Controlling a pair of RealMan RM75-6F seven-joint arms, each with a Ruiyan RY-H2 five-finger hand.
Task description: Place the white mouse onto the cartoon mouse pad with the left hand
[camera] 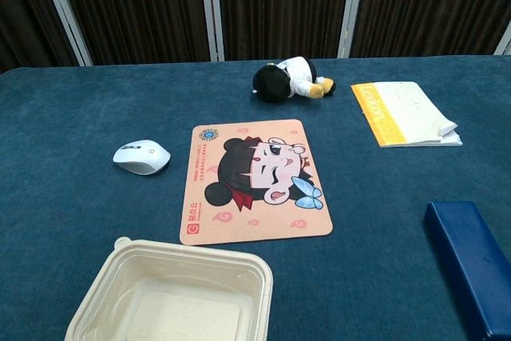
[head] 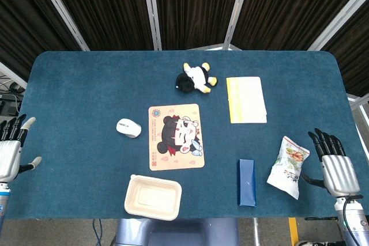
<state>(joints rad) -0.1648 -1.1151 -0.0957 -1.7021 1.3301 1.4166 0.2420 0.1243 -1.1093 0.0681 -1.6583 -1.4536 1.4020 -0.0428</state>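
The white mouse (head: pixel 129 127) lies on the blue surface (head: pixel 81 90) just left of the cartoon mouse pad (head: pixel 176 137), apart from it, with a strip of bare cloth between them; the chest view shows the same gap between the white mouse (camera: pixel 141 156) and the cartoon mouse pad (camera: pixel 251 181). The left hand (head: pixel 11 148) sits at the far left edge of the surface, well apart from the mouse, fingers spread and holding nothing. Near the pad's near-left corner stands an empty takeaway container (head: pixel 153 197). Beyond the pad's far edge lies a black-and-white plush toy (head: pixel 195 78), and to its right a yellow-edged booklet (head: pixel 247 99). Right of the pad, nearer the front, lies a blue box (head: pixel 247 182), then a snack bag (head: pixel 289 166). The right hand (head: pixel 334 162) rests just beside that bag, fingers apart, gripping nothing.
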